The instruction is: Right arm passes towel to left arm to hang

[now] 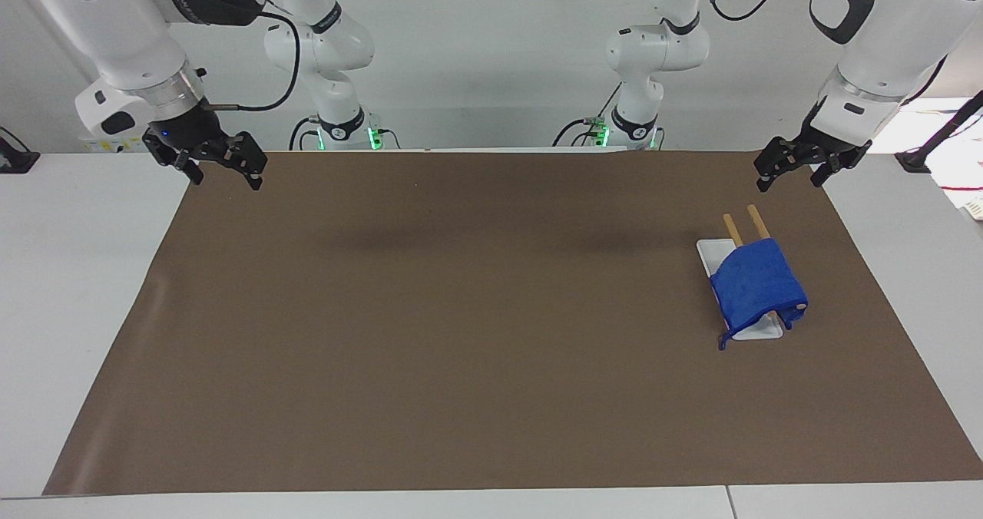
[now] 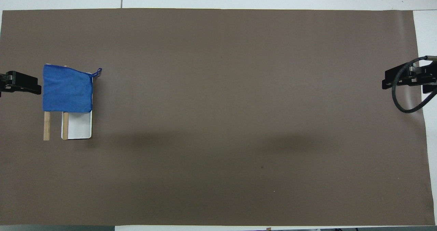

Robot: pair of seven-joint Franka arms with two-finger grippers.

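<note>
The blue towel [image 1: 756,285] hangs draped over a small rack with two wooden bars [image 1: 733,229] on a white base [image 1: 710,254], at the left arm's end of the table. In the overhead view the towel [image 2: 67,89] covers the bars' farther part, and its loop [image 2: 98,72] sticks out at one corner. My left gripper [image 1: 791,175] is open and empty, raised over the mat's edge beside the rack. My right gripper [image 1: 223,167] is open and empty, raised over the mat's edge at the right arm's end. Both arms wait.
A brown mat [image 1: 461,312] covers most of the white table [image 1: 77,289]. Two smaller white arms with green base lights [image 1: 345,131] stand at the robots' edge of the table. A black cable [image 2: 401,103] loops by the right gripper [image 2: 406,80].
</note>
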